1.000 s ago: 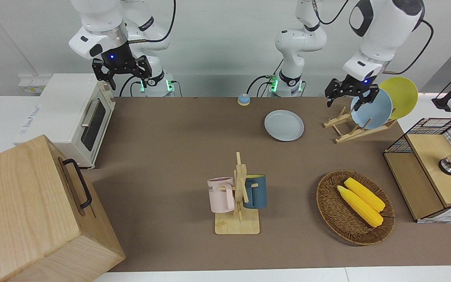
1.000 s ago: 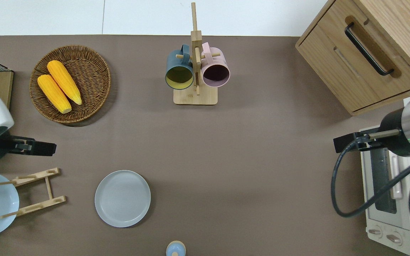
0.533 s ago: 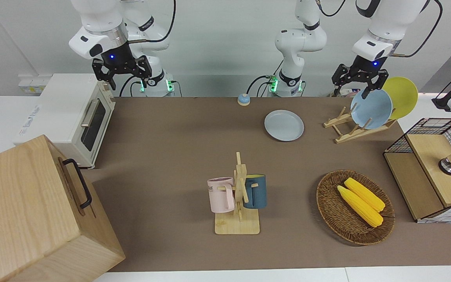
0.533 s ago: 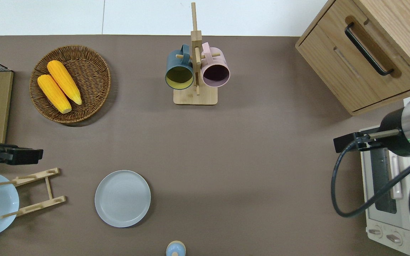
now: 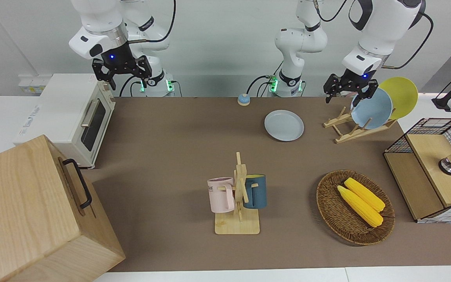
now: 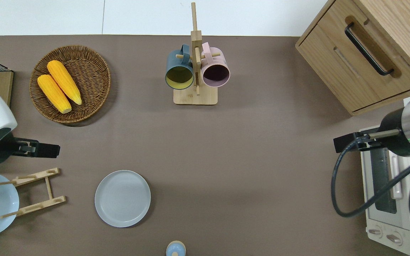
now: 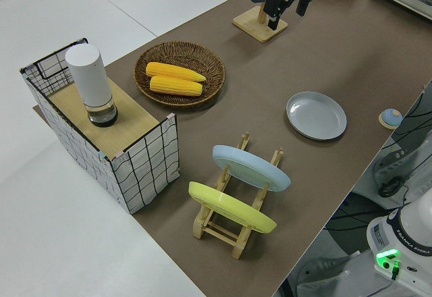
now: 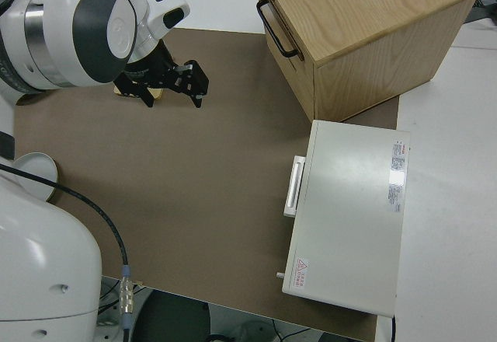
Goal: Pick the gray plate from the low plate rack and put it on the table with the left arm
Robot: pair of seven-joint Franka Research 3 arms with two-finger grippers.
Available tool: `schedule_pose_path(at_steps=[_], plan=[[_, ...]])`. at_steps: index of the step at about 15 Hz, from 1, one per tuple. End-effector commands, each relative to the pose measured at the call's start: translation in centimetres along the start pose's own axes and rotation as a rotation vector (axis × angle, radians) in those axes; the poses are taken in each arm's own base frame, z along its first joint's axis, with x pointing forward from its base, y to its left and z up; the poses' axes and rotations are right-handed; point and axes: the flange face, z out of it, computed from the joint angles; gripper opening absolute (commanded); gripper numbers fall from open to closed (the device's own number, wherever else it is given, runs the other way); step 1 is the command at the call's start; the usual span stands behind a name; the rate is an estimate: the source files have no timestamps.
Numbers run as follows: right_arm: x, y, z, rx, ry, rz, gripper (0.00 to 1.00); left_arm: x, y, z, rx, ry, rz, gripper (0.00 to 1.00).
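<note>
my gripper: left gripper, black two-finger, fingers spread, holding nothing; up in the air over the brown mat-covered table, over the strip just farther from the robots than the low light-wood slatted plate rack.
other arm: right, parked.
task thing: round pale blue-gray plate, out of the rack, on the table just beside the rack, toward the right arm's end.
rack contents: sky-blue plate and yellow plate, both leaning in the pegs.
pose: gray plate lies flat, face up, rim all on the mat as far as I can see. It's round, so no long axis; its axis points straight up.
handling, my guess: stiff, light enough for one gripper, smooth glaze so slippery, chips if dropped.
grip spot: the rim only, one finger over and one under. Lying flat, that is awkward.
task status: looks done.
</note>
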Motion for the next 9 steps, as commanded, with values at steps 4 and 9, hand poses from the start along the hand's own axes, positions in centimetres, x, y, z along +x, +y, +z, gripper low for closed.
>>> schedule_pose_path(at_steps=[4, 9], plan=[[-0.26, 0.09, -0.27, 0.010, -0.007, 0.003, 0.990, 0.05, 0.80, -1.03, 0.070, -0.013, 0.010, 1.00], [-0.26, 0.09, -0.27, 0.010, -0.007, 0.003, 0.987, -0.15, 1.19, -0.83, 0.071, -0.036, 0.019, 1.00]])
